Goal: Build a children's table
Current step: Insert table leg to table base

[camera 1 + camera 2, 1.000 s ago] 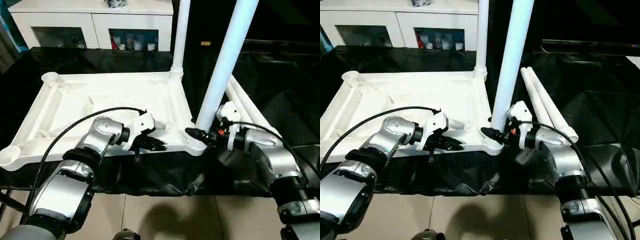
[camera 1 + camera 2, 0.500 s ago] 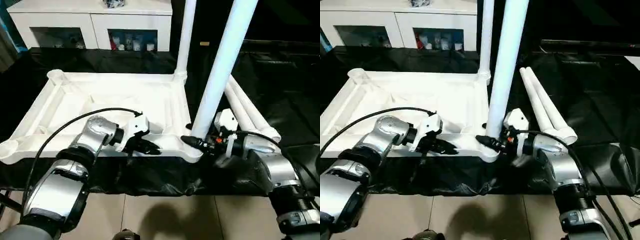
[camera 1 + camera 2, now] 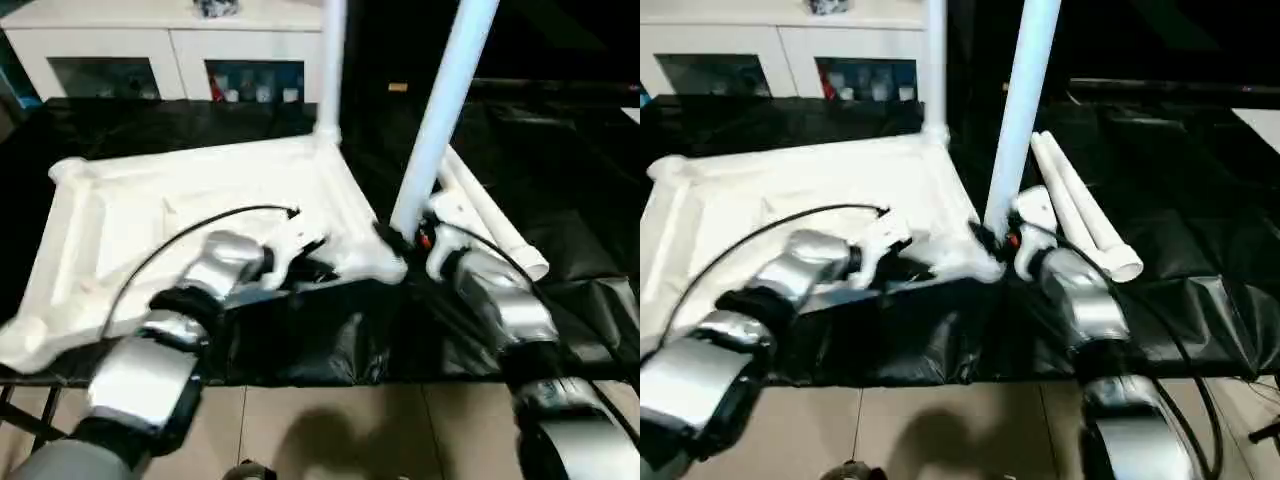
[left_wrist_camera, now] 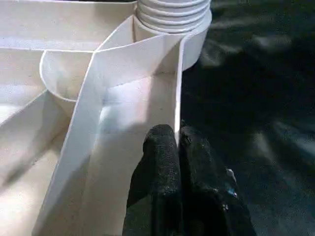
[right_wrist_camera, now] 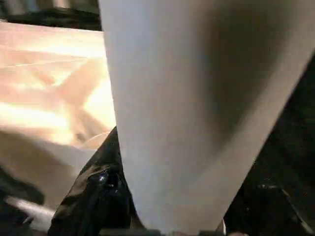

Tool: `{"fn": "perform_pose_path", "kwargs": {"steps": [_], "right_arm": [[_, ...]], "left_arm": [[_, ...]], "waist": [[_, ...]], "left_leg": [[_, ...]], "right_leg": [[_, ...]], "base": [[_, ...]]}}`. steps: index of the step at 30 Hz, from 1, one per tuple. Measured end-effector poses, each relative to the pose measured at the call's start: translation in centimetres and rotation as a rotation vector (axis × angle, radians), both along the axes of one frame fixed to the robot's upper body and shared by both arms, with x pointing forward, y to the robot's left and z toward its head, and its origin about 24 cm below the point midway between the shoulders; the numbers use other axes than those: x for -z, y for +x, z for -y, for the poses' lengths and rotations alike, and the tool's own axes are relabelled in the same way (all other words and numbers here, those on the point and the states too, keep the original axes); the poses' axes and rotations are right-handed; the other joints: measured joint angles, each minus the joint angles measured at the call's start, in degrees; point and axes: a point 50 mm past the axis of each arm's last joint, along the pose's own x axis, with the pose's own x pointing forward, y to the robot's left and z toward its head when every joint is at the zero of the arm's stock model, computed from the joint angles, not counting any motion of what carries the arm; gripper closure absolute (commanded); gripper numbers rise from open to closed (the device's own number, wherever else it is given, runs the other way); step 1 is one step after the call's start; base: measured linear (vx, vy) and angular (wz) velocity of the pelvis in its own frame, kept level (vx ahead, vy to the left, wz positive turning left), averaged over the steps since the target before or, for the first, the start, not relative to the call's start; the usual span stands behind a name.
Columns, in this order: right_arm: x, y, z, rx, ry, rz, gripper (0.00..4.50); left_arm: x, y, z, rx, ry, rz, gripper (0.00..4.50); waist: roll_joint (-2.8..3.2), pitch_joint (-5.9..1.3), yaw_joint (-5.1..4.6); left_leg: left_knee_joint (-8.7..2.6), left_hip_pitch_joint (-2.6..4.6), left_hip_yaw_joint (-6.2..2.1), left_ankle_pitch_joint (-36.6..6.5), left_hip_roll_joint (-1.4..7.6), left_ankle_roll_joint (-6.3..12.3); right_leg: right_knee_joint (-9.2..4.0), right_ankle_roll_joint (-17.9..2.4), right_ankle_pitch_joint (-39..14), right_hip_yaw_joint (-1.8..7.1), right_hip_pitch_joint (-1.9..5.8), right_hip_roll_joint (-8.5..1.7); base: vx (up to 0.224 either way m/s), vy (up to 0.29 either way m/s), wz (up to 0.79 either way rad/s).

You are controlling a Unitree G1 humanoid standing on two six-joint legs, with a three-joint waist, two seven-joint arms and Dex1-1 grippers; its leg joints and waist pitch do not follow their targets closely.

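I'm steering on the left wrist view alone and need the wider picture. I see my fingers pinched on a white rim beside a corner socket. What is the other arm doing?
Observer: The right end effector is closed around the near leg, which stands upright in the near right corner of the tabletop.
Operator: Any other legs fitted?
Observer: One, the far leg, upright at the far right corner.
Operator: And the remaining ones?
Observer: Two spare legs lie side by side on the black cloth, right of the tabletop.
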Motion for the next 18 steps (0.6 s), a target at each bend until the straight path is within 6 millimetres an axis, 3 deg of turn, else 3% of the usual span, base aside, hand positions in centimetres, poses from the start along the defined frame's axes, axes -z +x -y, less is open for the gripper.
{"fn": "perform_pose_path", "kwargs": {"steps": [5, 15, 16, 18], "right_arm": [[-0.2, 1.2, -0.7, 0.123, -0.007, -0.020, 2.60], [-0.3, 1.8, -1.5, 0.166, 0.030, -0.038, 2.60], [-0.2, 1.8, -1.5, 0.169, 0.038, -0.040, 2.25], [-0.3, 1.9, -1.6, 0.172, 0.049, -0.041, 2.04]], "left_arm": [[-0.1, 0.2, 1.1, -0.063, 0.008, 0.028, 4.50], [-0.1, 0.2, 0.9, -0.078, 0.019, 0.042, 4.50], [-0.1, 0.2, 0.9, -0.076, 0.018, 0.041, 4.50], [-0.2, 0.2, 0.8, -0.074, 0.017, 0.040, 4.50]], "waist": [[0.07, -0.07, -0.19], [-0.05, -0.06, -0.67], [-0.06, -0.06, -0.73], [-0.11, -0.04, -0.84]], "left_leg": [[-0.06, -0.02, 0.00, -0.01, -0.01, 0.02], [-0.04, -0.02, 0.01, -0.01, -0.01, 0.02], [-0.05, -0.03, 0.01, -0.01, -0.01, 0.02], [-0.06, -0.05, 0.01, -0.01, -0.01, 0.02]], "right_leg": [[-0.01, 0.00, 0.00, 0.00, 0.00, 0.00], [-0.10, 0.00, 0.00, 0.01, 0.00, 0.00], [-0.11, 0.00, 0.00, 0.01, 0.00, 0.00], [-0.12, 0.00, 0.00, 0.01, -0.01, 0.00]], "base": [[0.000, 0.000, 0.00], [0.000, 0.000, 0.00], [0.000, 0.000, 0.00], [0.000, 0.000, 0.00]]}}
